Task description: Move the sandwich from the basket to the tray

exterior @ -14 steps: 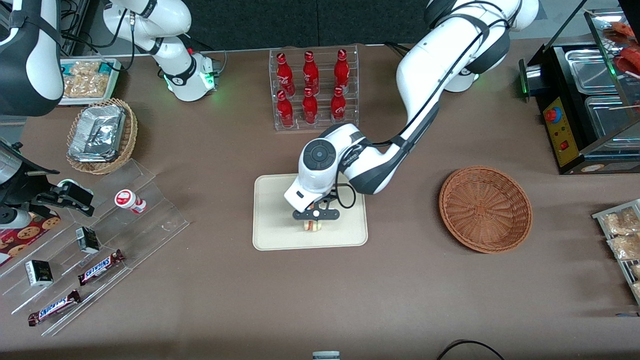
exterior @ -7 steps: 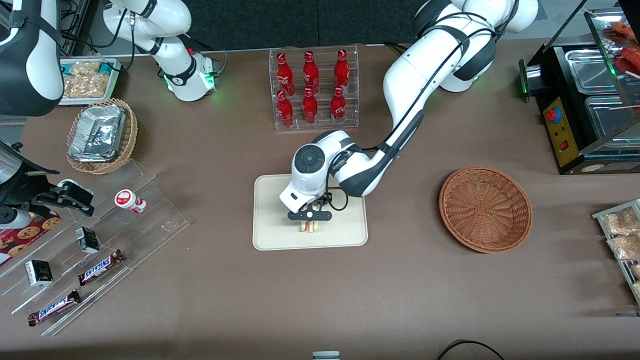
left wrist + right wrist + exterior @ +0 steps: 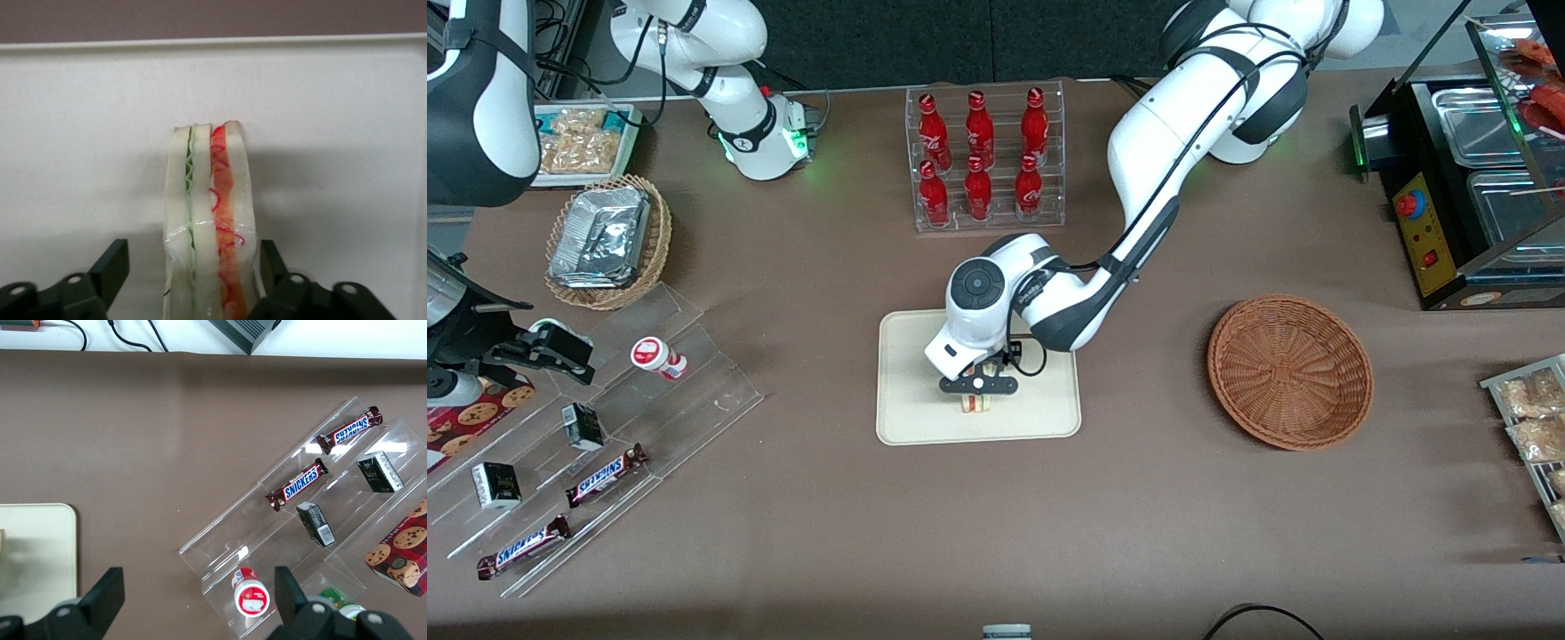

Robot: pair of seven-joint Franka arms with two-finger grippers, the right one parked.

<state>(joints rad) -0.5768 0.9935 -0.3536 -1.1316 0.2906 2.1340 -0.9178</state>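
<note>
The sandwich (image 3: 975, 404) (image 3: 210, 220), white bread with a green and an orange-red filling stripe in clear wrap, stands on its edge on the cream tray (image 3: 911, 418) (image 3: 80, 133). My left gripper (image 3: 976, 391) (image 3: 192, 257) hangs low over the tray, open, with the sandwich between its black fingers (image 3: 112, 267). One finger stands well clear of the bread; the other is close beside it. The reddish-brown wicker basket (image 3: 1289, 372) sits toward the working arm's end of the table with nothing in it.
A clear rack of red bottles (image 3: 983, 160) stands farther from the camera than the tray. Toward the parked arm's end are a tan basket of foil packs (image 3: 607, 240) and a stepped acrylic rack (image 3: 605, 427) with snack bars. A black warmer (image 3: 1467, 178) stands near the wicker basket.
Over the last second the left gripper moved down a little above the tray with the sandwich. In the last half second it has hardly shifted.
</note>
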